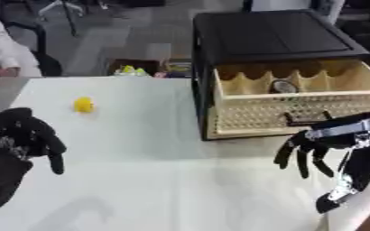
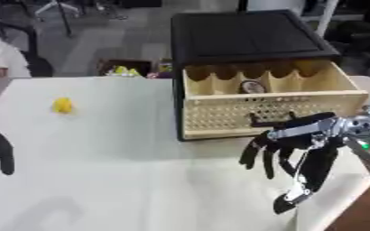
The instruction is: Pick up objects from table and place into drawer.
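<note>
right hand: the right hand (image 2: 287,146) hangs just in front of the drawer (image 2: 267,115), fingers spread & pointing down, relaxed, holding nothing; it is above the worktop (image 2: 141,180), not clearly touching it.
left hand: the left hand (image 1: 26,135) sits at the lower-left edge of the left eye view, fingers loosely drooped, nothing in it; mostly cut off in the right eye view.
drawer: pulled out of the black cabinet (image 2: 247,36), pale lattice front, scalloped dividers inside; one small round dark thing (image 2: 253,86) lies in a middle compartment.
yellow object: the yellow object (image 1: 83,104), small & rounded, sits alone on the far-left part of the worktop, well apart from the drawer & from the right hand, nearer the left hand.
step (judgement): about to close the drawer — neither hand has anything, drawer already holds one item, yellow object on the worktop.
next move (judgement): push the open drawer shut into the black cabinet w/ right hand; left hand stays still, yellow object stays where it is.
watch: small round item may roll if nudged.
</note>
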Tool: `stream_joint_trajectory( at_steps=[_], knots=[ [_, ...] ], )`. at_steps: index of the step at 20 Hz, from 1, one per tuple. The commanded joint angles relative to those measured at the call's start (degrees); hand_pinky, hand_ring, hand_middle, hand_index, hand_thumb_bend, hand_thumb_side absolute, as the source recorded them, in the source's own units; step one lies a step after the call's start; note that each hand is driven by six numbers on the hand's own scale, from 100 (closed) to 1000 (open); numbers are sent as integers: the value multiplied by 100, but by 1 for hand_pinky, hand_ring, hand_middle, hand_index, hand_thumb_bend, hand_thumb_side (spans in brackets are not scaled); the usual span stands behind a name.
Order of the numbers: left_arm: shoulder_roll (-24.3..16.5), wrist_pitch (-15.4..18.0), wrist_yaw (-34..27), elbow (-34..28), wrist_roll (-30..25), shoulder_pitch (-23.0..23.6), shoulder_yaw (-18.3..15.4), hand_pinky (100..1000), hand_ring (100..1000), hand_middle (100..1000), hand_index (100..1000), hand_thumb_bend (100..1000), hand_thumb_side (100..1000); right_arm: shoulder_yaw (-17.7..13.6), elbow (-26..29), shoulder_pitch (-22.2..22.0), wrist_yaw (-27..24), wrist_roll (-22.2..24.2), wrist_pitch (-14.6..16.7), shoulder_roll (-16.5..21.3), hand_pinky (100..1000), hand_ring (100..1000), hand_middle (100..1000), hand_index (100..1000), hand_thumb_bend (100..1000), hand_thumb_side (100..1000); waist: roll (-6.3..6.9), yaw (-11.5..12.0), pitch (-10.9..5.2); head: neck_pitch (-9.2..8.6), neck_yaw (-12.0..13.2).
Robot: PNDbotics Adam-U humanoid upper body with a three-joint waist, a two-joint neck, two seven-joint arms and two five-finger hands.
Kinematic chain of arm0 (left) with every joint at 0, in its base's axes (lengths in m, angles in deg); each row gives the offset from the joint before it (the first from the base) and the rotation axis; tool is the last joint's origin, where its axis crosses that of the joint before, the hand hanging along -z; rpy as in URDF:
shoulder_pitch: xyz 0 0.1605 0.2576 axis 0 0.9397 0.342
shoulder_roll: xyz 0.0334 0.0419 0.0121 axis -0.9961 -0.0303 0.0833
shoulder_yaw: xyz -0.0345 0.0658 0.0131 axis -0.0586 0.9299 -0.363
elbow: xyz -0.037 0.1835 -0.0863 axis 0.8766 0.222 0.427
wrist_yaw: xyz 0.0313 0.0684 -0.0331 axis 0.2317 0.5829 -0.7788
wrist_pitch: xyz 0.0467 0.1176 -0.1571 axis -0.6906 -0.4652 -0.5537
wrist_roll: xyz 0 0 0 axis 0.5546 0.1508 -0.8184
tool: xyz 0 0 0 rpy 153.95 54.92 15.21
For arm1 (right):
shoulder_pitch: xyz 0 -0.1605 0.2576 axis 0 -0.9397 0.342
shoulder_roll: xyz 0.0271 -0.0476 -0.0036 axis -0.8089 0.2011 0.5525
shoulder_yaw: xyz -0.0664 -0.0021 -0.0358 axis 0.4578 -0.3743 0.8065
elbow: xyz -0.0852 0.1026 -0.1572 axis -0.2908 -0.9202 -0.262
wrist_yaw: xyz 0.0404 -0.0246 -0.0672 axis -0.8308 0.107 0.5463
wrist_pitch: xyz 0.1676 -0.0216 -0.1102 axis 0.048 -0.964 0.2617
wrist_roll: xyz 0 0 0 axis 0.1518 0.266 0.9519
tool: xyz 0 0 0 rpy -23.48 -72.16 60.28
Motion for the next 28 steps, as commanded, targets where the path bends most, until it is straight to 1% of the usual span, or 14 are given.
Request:
stream_joint_trajectory(
  at_steps=[1,4,10,15,24,25,26,28],
  knots=[
    [-16,1,41,-106,-39,-49,-44,484,664,691,897,102,1000,-81,-54,165,13,-3,-25,54,333,610,765,858,617,190,-19,13,-62,-73,-6],
    [-7,2,60,-106,-51,-47,-45,484,664,690,897,101,1000,-116,-98,229,13,-3,-22,11,324,608,763,858,621,200,-19,22,-52,-75,-3],
    [18,14,93,-106,-84,-50,-40,485,663,690,895,101,1000,-124,-216,411,33,-3,-21,-101,312,604,760,858,632,186,-11,71,-20,-89,8],
    [34,24,105,-106,-113,-55,-33,485,662,690,894,101,1000,-145,-372,591,65,-3,-13,-209,299,600,757,855,640,199,-7,123,4,-106,10],
    [63,15,107,-106,-164,-60,-19,487,662,690,893,101,1000,-125,-865,934,154,-3,-16,-497,276,588,753,852,635,217,-1,211,21,-140,9],
    [64,19,105,-106,-164,-59,-21,488,662,691,893,101,1000,-130,-925,963,167,-3,-11,-527,273,587,753,852,606,237,0,220,22,-145,9],
    [65,20,104,-106,-165,-60,-22,488,662,691,893,101,1000,-136,-984,994,182,-3,-6,-557,272,587,752,852,635,221,-1,226,23,-150,10],
    [69,15,106,-106,-173,-62,-18,488,662,690,893,101,1000,-151,-1107,1059,215,-3,4,-616,271,586,751,852,635,223,-3,233,29,-164,13]
  ],
)
